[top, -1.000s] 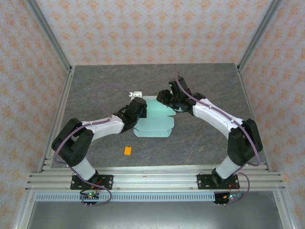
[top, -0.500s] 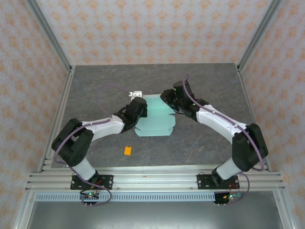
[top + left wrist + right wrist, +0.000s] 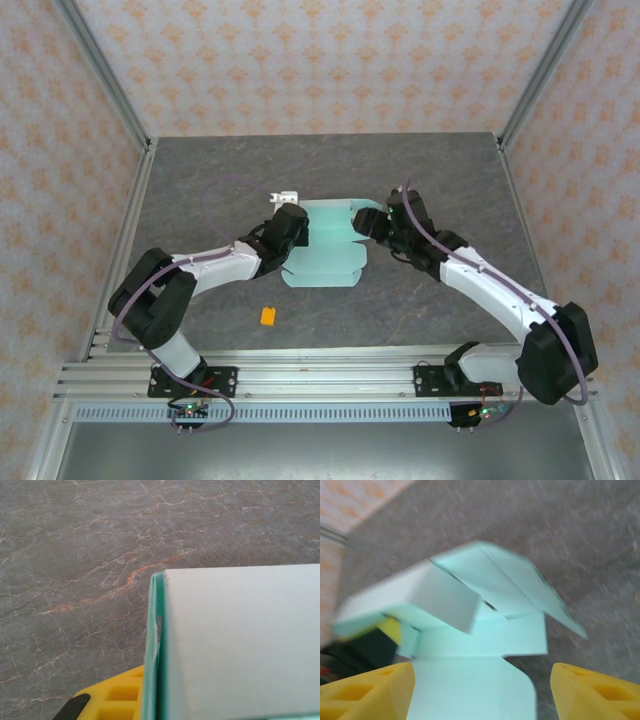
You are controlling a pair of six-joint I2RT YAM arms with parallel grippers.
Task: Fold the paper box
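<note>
Left gripper clamped on paper box edge; right gripper jaws wide apart, empty.

Layout for you: the paper box sits mid-desk, between the two arms. The left tool is at the box's left edge, clamped on the raised left panel. The right tool is at the far-right corner, jaws spread, with card lying ahead of and between its fingers, apart from them. The box's flat part lies toward the arm bases and its folded-up flaps stand at the far end. A small block lies on the desk, near-left of the box and well apart. A small bracket-like part sits just behind the left tool.
</note>
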